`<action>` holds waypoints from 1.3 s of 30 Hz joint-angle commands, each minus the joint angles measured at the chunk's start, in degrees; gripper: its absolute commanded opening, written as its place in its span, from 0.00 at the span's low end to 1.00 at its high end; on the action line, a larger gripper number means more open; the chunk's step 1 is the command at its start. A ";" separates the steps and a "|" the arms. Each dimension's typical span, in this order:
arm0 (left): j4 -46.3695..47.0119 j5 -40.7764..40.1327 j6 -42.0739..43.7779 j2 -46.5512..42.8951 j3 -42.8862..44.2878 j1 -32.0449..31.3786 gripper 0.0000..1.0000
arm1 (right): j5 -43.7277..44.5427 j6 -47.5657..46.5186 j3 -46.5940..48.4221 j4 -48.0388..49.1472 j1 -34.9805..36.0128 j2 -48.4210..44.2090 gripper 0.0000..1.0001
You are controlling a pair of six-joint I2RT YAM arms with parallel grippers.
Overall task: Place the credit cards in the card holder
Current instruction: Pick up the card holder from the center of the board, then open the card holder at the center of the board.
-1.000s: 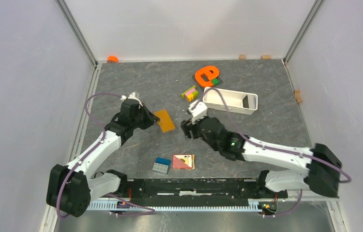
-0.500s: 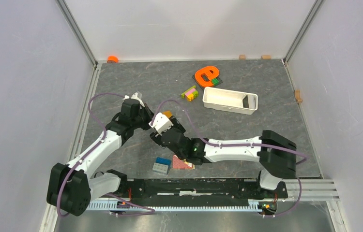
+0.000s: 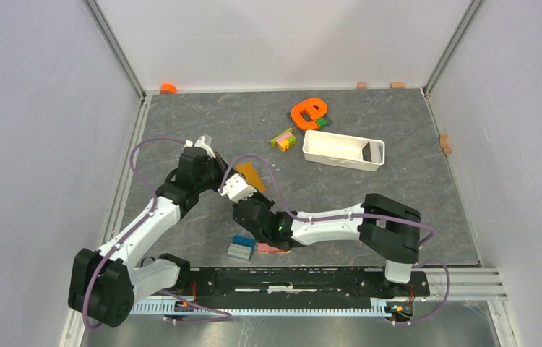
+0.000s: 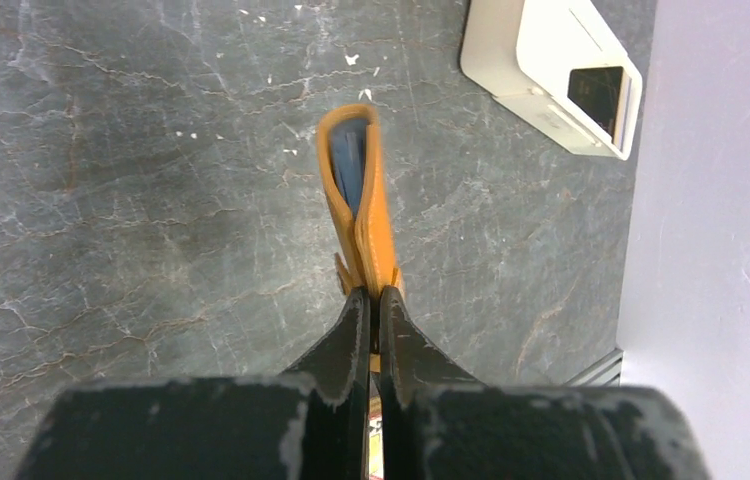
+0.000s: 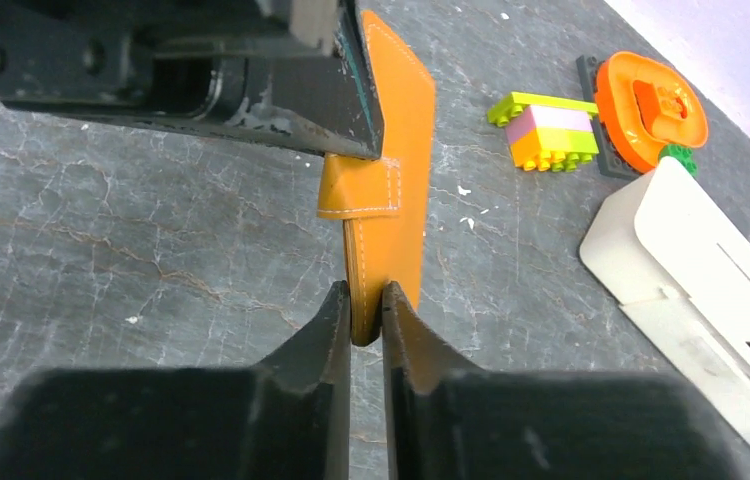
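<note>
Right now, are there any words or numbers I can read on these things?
No text can be read in any view.
card holder: plain orange leather, no brand showing.
white tray: no lettering that I can make out.
toy bricks: no letters or numbers.

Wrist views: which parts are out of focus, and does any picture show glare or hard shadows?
Left wrist: the black housing behind the jaws is blurred along the bottom edge; the card holder and table are sharp. Right wrist: the same near blur, with the card holder crisp. Top external: soft even light, no glare, only faint shadows.
</note>
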 commanded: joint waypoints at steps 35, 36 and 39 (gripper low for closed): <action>59.77 41.88 -15.02 -7.14 -3.55 -2.17 0.85 | -56.40 29.37 -41.85 43.24 -16.00 -58.03 0.00; 60.12 42.25 -15.35 -6.73 -3.48 -2.88 0.83 | -57.05 29.92 -41.86 44.01 -16.11 -57.62 0.00; 60.33 42.87 -15.57 -5.66 -3.14 -4.80 0.71 | -58.42 30.99 -42.01 45.17 -16.17 -56.45 0.00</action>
